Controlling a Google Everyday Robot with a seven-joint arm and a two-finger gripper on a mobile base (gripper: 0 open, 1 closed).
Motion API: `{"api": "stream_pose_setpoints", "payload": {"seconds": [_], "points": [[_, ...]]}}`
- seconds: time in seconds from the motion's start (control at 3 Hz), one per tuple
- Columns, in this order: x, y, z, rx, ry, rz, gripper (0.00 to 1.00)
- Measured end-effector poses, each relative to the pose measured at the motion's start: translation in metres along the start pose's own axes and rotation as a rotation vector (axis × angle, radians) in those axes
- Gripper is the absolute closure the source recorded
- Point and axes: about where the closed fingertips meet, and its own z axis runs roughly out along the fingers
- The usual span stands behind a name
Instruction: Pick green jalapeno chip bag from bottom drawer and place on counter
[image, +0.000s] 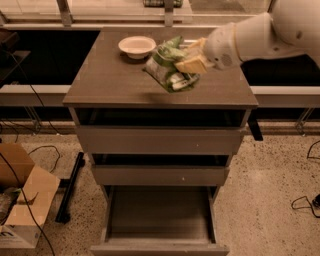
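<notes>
Green chip bag (169, 71) is out of the bottom drawer (159, 214), pinched in my pincer (193, 63) over the surface (107, 80); I judge only release remains.

green jalapeno chip bag (169, 70): green-and-white, crinkled, puffy. Tilted, pinched at its right edge between the yellow fingers of the hand (192, 61), sitting just left of it. Cannot tell if it touches the bench (112, 80).
bench: glossy grey-brown top, directly beneath the hand.
bottom drawer (160, 215): pulled open, shallow tray, well below the hand.
</notes>
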Motion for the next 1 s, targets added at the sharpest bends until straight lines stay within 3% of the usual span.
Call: {"api": "stream_pose_setpoints", "payload": {"seconds": [0.33, 0.67, 1.0], "points": [[0.015, -0.052, 0.051, -0.001, -0.004, 0.098, 0.87], [0.016, -0.075, 0.068, 0.015, -0.031, 0.113, 0.64], [0.017, -0.073, 0.072, 0.008, -0.03, 0.115, 0.41]]}}
